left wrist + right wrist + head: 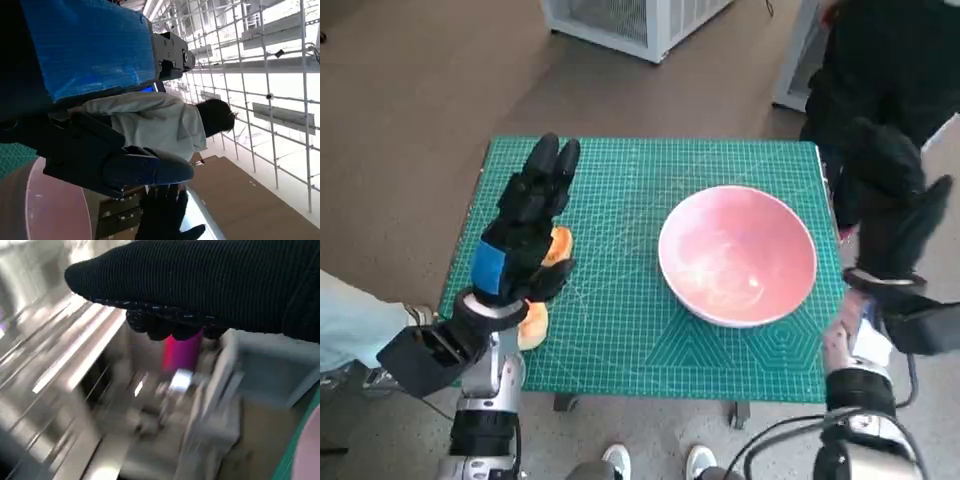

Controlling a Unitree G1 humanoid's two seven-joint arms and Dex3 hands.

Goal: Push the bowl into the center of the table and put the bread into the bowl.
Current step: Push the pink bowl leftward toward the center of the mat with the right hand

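Bare mat between bread and bowl

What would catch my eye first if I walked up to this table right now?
Probably the big pink bowl, empty, sitting right of center on the green cutting mat. Next, the left hand with its blue tape, raised over the orange-brown bread near the mat's left edge. The gloved right hand hangs just off the table's right side.

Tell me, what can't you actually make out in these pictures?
- The orange-brown bread: in the head view the black, blue-taped left hand covers most of it, so its shape and whether the fingers touch it are unclear.
- The black knitted-glove right hand: blurred in the head view beside the pink round bowl; its fingers cannot be read.
- The right wrist view: motion blur smears the room.
- The person in the left wrist view: partly hidden by that hand.
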